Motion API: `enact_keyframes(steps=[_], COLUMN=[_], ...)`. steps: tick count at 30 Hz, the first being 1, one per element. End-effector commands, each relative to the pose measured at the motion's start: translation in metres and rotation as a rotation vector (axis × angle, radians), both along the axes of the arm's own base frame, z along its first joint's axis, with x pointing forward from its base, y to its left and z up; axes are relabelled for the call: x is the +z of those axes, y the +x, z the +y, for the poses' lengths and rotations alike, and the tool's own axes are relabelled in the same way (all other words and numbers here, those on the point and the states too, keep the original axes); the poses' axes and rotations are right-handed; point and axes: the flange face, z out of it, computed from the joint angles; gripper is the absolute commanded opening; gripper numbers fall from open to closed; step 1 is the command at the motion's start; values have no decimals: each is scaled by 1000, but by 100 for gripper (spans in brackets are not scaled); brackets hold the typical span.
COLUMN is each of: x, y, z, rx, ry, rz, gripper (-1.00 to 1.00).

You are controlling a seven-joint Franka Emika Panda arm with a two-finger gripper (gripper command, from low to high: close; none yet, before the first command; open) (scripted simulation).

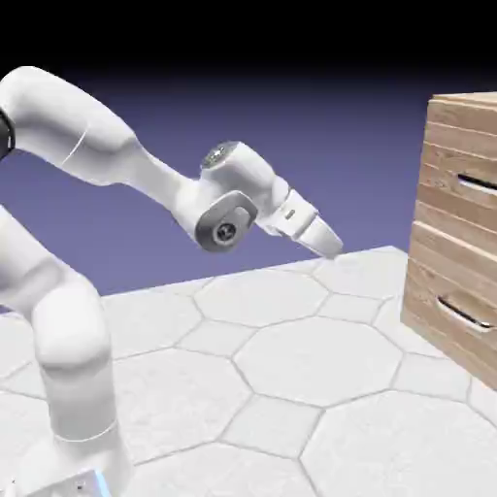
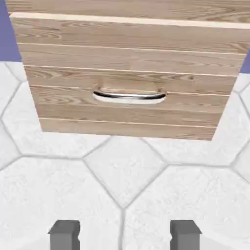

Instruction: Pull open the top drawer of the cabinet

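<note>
Top drawer, a light-brown wood-plank front with a thin silver bar handle [image 1: 478, 182]: upper part of the boxy light-brown plank cabinet [image 1: 451, 223], at the exterior view's right edge, partly cut off by the frame. Reads as closed. Below it, a like lower drawer with its own curved silver bar handle [image 1: 464, 314]; this looks to be the handle facing you in the hand view. Out from there, the white arm [image 1: 160, 184] reaches toward the cabinet, hand tipped downward. Small grey fingers [image 2: 125, 235] parted, nothing between them, well apart from the wood. White floor of pale octagonal tiles [image 1: 315, 359] beneath; blue-violet backdrop [image 1: 291, 184] behind. Step in hand, by my judgement: approach, no grip made. Next you'd want to raise and level the hand to the upper handle, bring the fingers around the bar, close, then draw straight back. Watch you don't take the lower handle.
</note>
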Motion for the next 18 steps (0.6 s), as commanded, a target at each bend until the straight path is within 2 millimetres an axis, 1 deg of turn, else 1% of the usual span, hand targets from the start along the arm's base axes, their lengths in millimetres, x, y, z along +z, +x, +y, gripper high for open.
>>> enact_keyframes(steps=[1,8,18], x=[-1,-20,-63], y=[6,48,97], z=[6,47,100], rx=[26,220,510], ry=[-41,-303,-601], rz=[10,80,140], gripper=[0,0,0])
